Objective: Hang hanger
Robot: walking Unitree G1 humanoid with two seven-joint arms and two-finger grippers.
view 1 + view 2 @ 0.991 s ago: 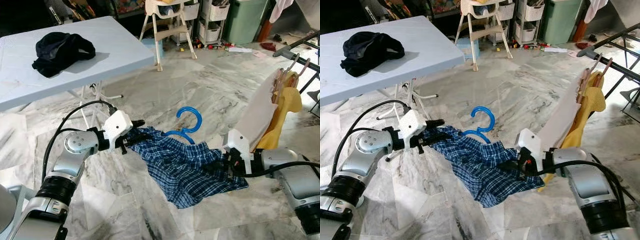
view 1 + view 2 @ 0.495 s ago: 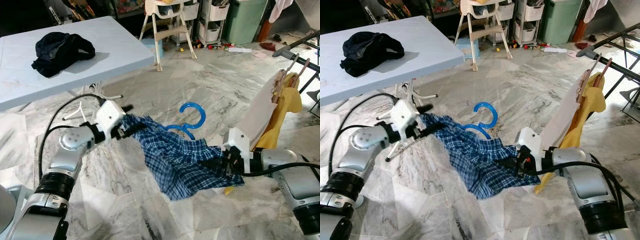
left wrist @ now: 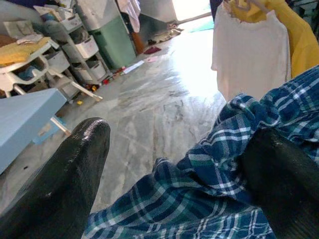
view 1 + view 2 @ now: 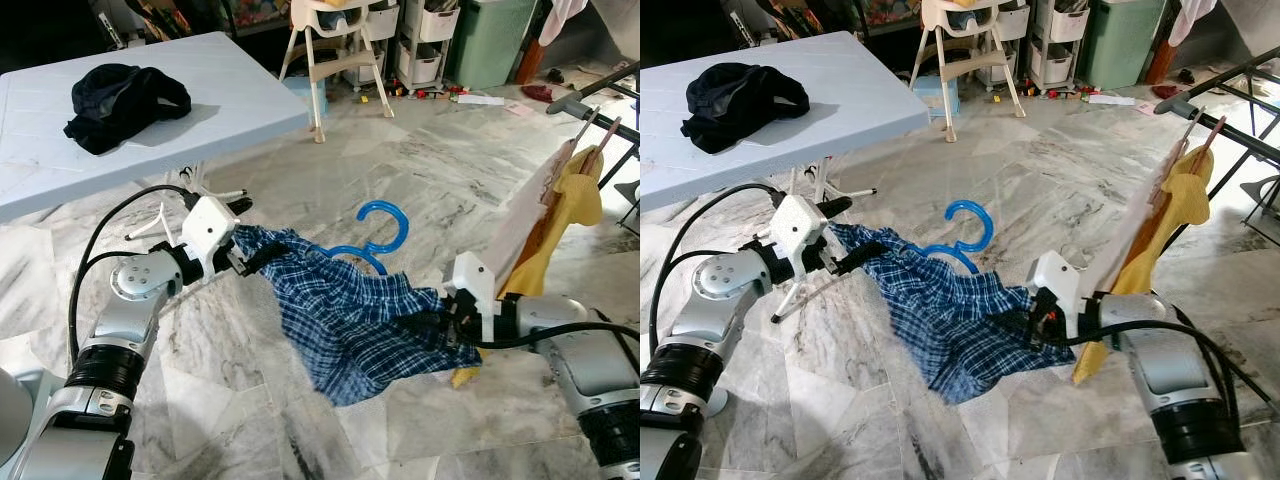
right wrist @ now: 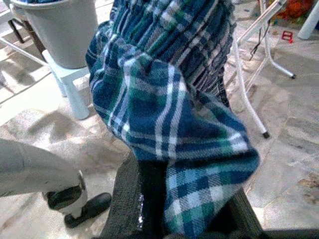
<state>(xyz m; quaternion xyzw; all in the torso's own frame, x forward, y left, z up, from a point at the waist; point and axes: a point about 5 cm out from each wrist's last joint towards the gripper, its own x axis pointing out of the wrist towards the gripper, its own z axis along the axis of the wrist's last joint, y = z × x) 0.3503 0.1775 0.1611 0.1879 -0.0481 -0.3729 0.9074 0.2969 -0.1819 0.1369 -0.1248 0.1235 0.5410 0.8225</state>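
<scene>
The blue plaid garment (image 4: 355, 315) is stretched between both grippers above the marble floor (image 4: 420, 170), and it now hangs higher than a second ago, its lower edge drooping free. The left gripper (image 4: 240, 262) has risen and swung back toward the pale blue folding table (image 4: 230, 95); its fingers (image 3: 65, 184) look spread, with cloth bunched against one of them, though the actual grip is hard to make out. The right gripper (image 4: 440, 325) pinches the opposite end, its fingers clamped on a plaid fold. The blue hanger (image 4: 375, 240) sits threaded in the garment, hook standing clear above it. A yellow shirt (image 4: 575, 205) hangs on the drying rack (image 4: 590, 95) to the right.
</scene>
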